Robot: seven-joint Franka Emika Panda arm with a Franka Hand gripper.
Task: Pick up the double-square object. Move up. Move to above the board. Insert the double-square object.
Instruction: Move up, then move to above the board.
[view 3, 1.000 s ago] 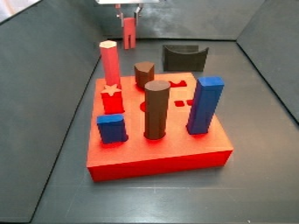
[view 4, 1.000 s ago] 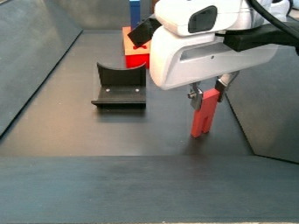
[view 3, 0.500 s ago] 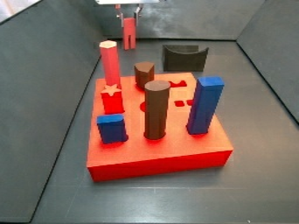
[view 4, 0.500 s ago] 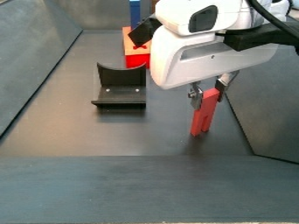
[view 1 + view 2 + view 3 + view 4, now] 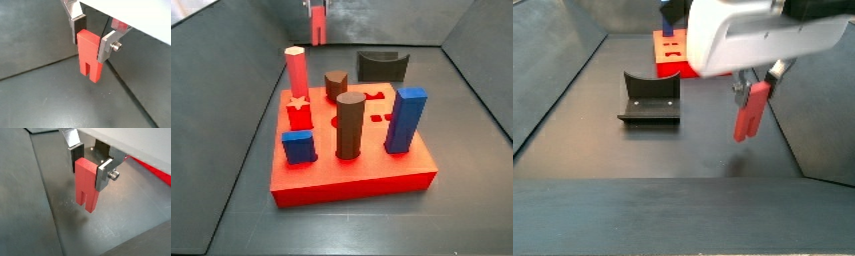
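Gripper (image 5: 89, 33) fingers are clamped on the upper end of the double-square object (image 5: 89, 55), the flat silver plates pressing its two sides in both wrist views (image 5: 87, 164). That slim red bar (image 5: 85, 186) hangs upright with its lower end forked by a short slot, and in both wrist views that end seems clear of the floor beneath, with a faint shadow lying under it.

In a side view the bar (image 5: 751, 111) hangs below the white arm housing at the right of the enclosure, near the right wall and level with the fixture (image 5: 648, 98), which stands on the floor well to its left. In a side view the bar (image 5: 317, 23) shows at the far end, small and just below the picture's top edge, well apart from the board (image 5: 352, 165), which sits nearer and towards the middle.

The floor (image 5: 660, 210) is a dark grey, smooth sheet with a dull sheen and fine scuffs. Sloping grey walls (image 5: 211, 110) rise at both sides, their seams with the floor showing as straight lines.

On the board stand a pink hexagonal post (image 5: 297, 70), one brown round peg and one brown three-cornered peg, a tall blue block (image 5: 406, 120) and a short blue one (image 5: 298, 147). The fixture (image 5: 382, 66) stands just beyond the board's far edge.
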